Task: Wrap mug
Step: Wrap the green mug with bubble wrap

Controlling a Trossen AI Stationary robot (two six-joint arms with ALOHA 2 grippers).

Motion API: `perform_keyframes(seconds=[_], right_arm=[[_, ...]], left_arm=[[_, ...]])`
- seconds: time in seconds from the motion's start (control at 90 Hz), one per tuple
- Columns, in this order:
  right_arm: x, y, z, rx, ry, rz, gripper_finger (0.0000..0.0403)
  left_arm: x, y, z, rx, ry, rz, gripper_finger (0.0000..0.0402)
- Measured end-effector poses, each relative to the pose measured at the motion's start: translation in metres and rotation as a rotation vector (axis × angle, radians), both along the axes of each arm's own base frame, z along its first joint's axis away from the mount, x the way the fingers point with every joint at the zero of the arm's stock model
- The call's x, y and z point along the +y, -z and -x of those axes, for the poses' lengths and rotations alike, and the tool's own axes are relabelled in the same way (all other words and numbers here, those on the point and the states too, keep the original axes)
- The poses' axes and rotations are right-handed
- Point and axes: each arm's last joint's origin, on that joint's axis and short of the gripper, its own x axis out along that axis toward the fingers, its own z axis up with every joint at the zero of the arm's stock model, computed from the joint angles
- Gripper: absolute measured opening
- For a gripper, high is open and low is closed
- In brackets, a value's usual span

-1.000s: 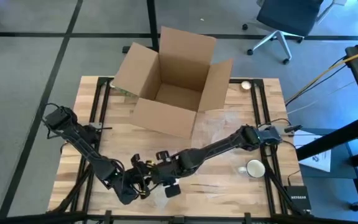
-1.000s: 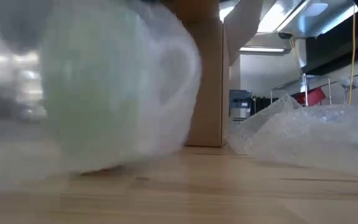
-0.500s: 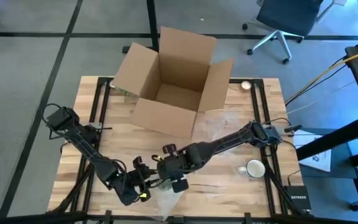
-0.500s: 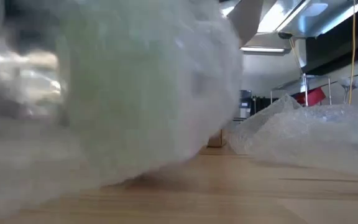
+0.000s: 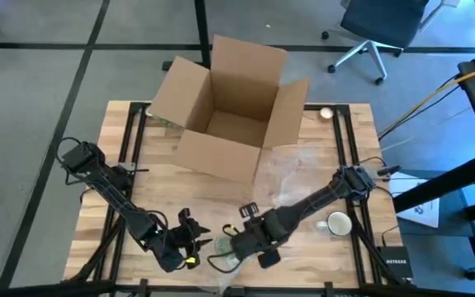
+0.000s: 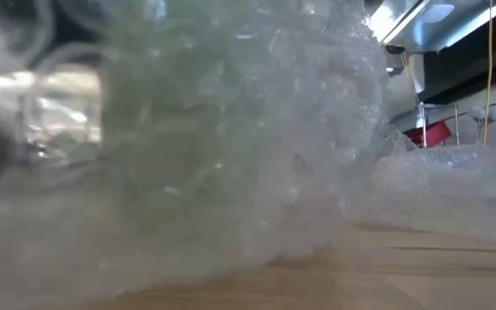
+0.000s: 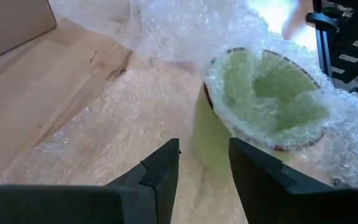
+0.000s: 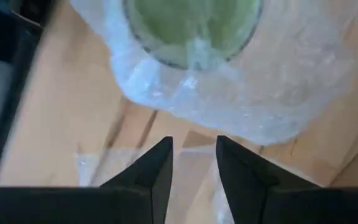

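The green mug (image 7: 260, 106) stands at the desk's (image 5: 138, 177) front edge, bubble wrap (image 7: 185, 37) tucked into its mouth and around it. The left tool (image 5: 195, 241) and right tool (image 5: 236, 246) flank it, each slightly spread, holding nothing. Behind, the cardboard box (image 5: 225, 103) stands open; a white mug (image 5: 337, 223) sits right.

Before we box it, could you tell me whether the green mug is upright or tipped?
Upright: the green mug stands with its mouth upward, clear bubble wrap tucked over its rim.

Both arms meet, perhaps over bubble wrap (image 5: 225, 254), below cardboard box (image 5: 229, 107).
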Motion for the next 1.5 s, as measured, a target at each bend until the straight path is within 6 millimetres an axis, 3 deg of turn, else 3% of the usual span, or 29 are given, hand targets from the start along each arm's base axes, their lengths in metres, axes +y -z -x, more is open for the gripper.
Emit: perform_keyframes(seconds=[0.067,0.233,0.478,0.744,1.0,1.367,1.5], right_arm=[[0.001,0.001,0.012,-0.026,0.011,-0.015,0.0111],[-0.006,0.032,0.035,-0.083,0.11,-0.001,0.0111],[-0.004,0.076,0.029,-0.264,0.149,-0.125,0.0111],[0.0,0.076,0.021,-0.402,0.173,-0.166,0.0111],[-0.002,0.079,0.019,-0.397,0.157,-0.137,0.0111],[-0.002,0.035,0.018,-0.435,0.117,-0.134,0.0111],[-0.002,0.033,0.019,-0.413,0.108,-0.145,0.0111]], left_arm=[[0.0,0.0,0.0,0.0,-0.001,0.0,0.0124],[0.001,-0.004,0.0,-0.01,-0.003,0.008,0.0124],[0.001,-0.014,-0.006,-0.068,0.029,0.024,0.0124],[0.01,-0.005,-0.039,-0.104,0.11,0.112,0.0124],[0.012,0.015,-0.056,-0.097,0.116,0.168,0.0124],[0.011,0.025,-0.055,-0.06,0.134,0.158,0.0124],[0.011,0.022,-0.056,-0.074,0.133,0.161,0.0124]])
